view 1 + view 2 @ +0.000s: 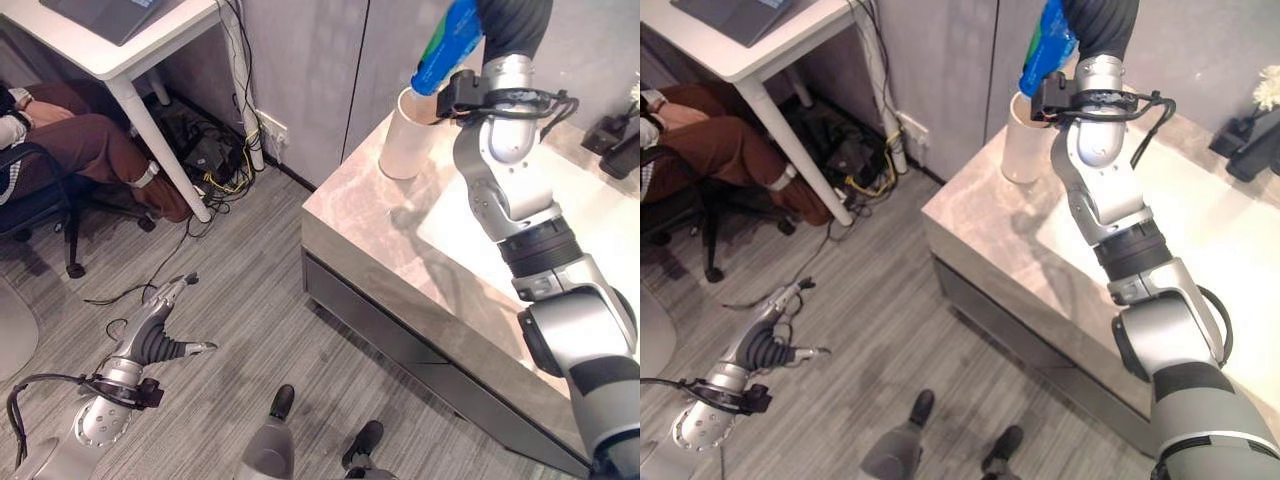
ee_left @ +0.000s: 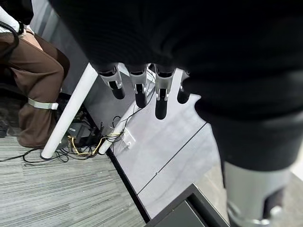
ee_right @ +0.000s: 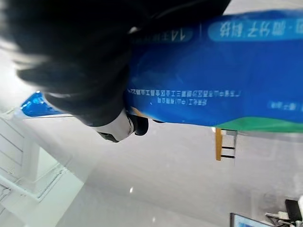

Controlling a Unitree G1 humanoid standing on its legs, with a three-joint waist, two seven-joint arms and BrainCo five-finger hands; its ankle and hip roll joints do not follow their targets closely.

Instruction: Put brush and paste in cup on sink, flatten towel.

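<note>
A blue and green toothpaste tube [image 1: 447,45] hangs tilted just above the rim of a white cup [image 1: 410,140]. My right hand [image 1: 515,20] is shut on the tube, raised high at the back of the counter. The right wrist view has the tube [image 3: 246,71] lying across my curled fingers [image 3: 118,127]. The cup stands upright at the far left corner of the grey stone counter [image 1: 370,220], beside a white sink basin [image 1: 600,230]. My left hand [image 1: 155,335] hangs low over the floor, open, with its fingers [image 2: 137,87] relaxed and holding nothing.
Dark items [image 1: 620,140] sit at the counter's back right. A white desk [image 1: 130,50] stands at the upper left with a seated person [image 1: 80,140] on a wheeled chair beside it. Cables and a power strip [image 1: 215,160] lie on the floor by the wall.
</note>
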